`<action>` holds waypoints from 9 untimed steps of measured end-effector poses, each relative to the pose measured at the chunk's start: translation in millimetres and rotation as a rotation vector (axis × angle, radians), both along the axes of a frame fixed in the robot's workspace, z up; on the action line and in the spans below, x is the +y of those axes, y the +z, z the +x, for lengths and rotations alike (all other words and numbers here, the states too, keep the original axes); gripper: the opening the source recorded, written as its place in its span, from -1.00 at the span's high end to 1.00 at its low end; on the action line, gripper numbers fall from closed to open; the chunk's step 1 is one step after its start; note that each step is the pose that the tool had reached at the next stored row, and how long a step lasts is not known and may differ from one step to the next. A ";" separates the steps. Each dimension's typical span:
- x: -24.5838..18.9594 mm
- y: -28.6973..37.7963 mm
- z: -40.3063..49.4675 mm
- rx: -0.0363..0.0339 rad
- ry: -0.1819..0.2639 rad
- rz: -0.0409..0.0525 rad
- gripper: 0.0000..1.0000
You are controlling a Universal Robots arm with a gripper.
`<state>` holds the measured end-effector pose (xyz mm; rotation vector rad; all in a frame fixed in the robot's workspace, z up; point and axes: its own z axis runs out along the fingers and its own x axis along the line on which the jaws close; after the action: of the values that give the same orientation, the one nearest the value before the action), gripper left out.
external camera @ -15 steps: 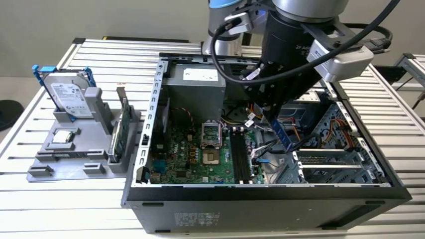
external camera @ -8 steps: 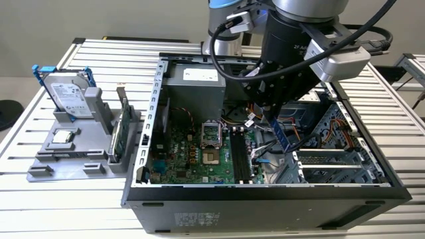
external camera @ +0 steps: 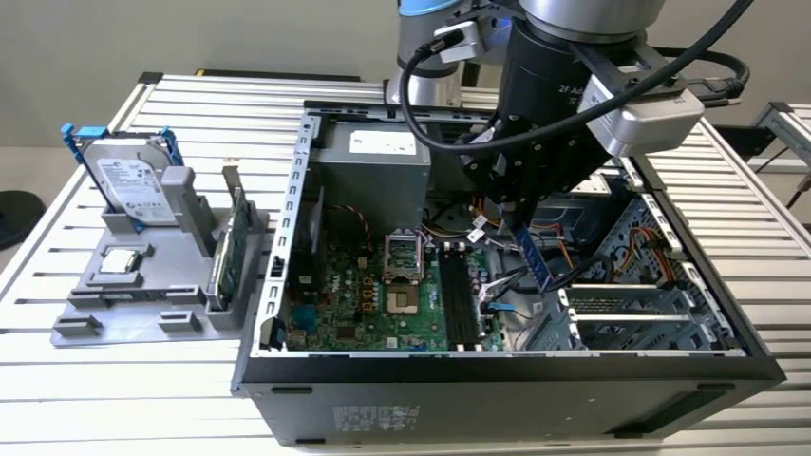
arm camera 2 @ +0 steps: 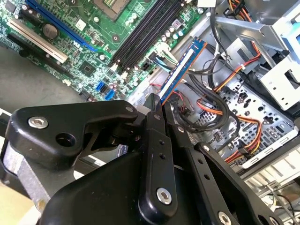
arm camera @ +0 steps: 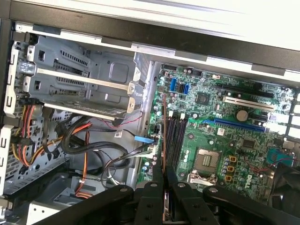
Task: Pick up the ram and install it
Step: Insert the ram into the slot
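Note:
My gripper [external camera: 518, 220] hangs inside the open computer case [external camera: 507, 366], shut on the ram [external camera: 533, 258]. In the exterior view the ram is a slim blue-faced strip pointing down from the fingers. The second wrist view shows its long face, the ram [arm camera 2: 180, 72] reaching out from the gripper [arm camera 2: 157, 105] over cables beside the board. It is edge-on in the first wrist view, where the ram [arm camera: 164, 136] is a thin line in front of the gripper [arm camera: 164, 171]. The black memory slots [external camera: 459, 299] [arm camera 2: 145, 30] [arm camera: 177, 136] lie just beside and below it, apart from it.
A grey tray [external camera: 127, 318] at the exterior view's left holds a silver hard drive with blue rails [external camera: 127, 176] and an upright green card [external camera: 228, 252]. Orange and black cables [arm camera 2: 220, 108] and the metal drive cage [arm camera: 89, 79] crowd the case beside the green motherboard [external camera: 367, 304].

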<state>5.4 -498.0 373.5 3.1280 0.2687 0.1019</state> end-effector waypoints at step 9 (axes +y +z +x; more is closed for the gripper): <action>0.0 -4.5 -0.3 0.0000 -0.002 -0.0001 1.00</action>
<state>5.1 -498.0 368.9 3.1282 0.2651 0.1018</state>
